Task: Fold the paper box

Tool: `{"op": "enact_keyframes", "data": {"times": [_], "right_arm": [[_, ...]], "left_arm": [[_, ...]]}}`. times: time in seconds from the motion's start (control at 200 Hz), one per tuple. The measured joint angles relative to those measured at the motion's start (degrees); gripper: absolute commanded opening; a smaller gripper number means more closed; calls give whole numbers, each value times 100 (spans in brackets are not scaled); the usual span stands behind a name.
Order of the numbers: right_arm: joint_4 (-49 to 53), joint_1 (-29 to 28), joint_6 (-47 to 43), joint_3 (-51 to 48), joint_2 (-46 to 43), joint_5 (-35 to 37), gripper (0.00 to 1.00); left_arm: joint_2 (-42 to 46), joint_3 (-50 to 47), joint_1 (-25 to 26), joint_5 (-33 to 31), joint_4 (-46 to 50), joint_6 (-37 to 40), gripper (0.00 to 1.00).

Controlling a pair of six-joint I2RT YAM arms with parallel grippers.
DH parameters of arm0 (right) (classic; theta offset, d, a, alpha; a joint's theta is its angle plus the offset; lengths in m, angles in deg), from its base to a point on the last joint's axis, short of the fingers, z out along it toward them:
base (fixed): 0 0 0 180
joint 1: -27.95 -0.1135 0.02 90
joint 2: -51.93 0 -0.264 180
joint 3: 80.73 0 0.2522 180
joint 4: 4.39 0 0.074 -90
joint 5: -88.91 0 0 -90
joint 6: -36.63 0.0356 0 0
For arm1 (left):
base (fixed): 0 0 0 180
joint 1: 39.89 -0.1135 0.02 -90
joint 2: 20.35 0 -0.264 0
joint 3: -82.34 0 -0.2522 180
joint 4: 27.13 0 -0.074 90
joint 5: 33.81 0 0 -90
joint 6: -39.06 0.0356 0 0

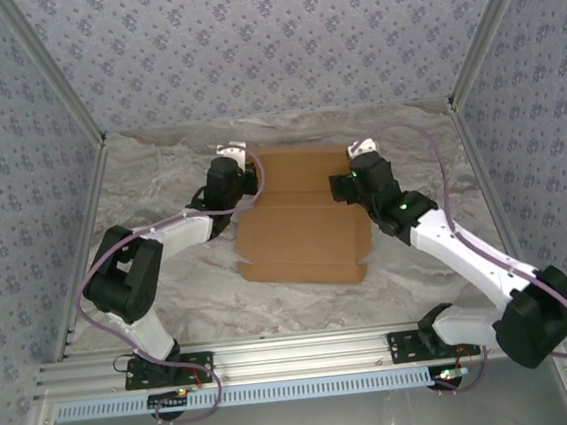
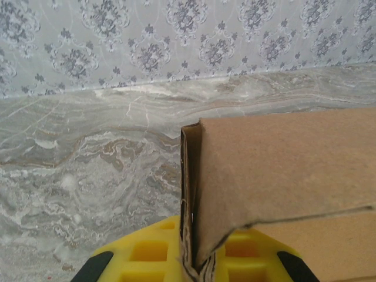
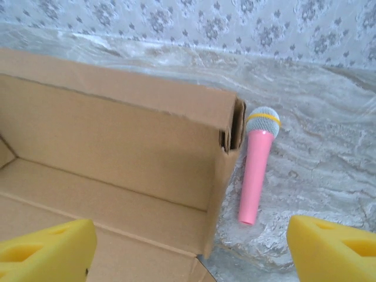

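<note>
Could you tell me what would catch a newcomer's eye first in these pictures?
A half-folded brown paper box lies mid-table. The left gripper is clamped on its raised left corner; the right gripper hangs open at the right corner, beside a pink microphone.

The paper box (image 1: 301,233) took up the middle of the table (image 1: 170,284), and its upright wall barred any pass across it from the far side. The left gripper (image 2: 197,261) was clamped on the left wall, so this edge was occupied. Just beside the right corner lay a pink microphone (image 3: 257,170), ahead of the wide-standing right gripper (image 3: 188,247). Bare marble was free in front of the box and to its left, up to the patterned side wall (image 1: 46,145).
</note>
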Motion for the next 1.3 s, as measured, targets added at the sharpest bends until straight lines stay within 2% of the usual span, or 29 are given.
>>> {"op": "enact_keyframes", "data": {"times": [0.17, 0.325, 0.595, 0.84, 0.979, 1.299], "right_arm": [[409, 656, -168, 678, 15, -776, 85], [579, 1381, -184, 1204, 483, -1668, 81], [658, 1799, -216, 1521, 1716, -2686, 72], [632, 1902, -319, 1471, 2015, -2900, 66], [190, 1899, -420, 1178, 1967, -2898, 63], [-348, 1749, -634, 741, 1740, -2568, 59]], "left_arm": [[-236, 0, 146, -87, -393, 332, 0], [-442, -2, 240, -116, -678, 601, 0], [-568, -85, 319, -173, -1071, 769, 0], [-601, -247, 330, -195, -1283, 765, 3], [-616, -332, 330, -203, -1410, 754, 7], [-669, -431, 330, -186, -1694, 671, 15]]}}
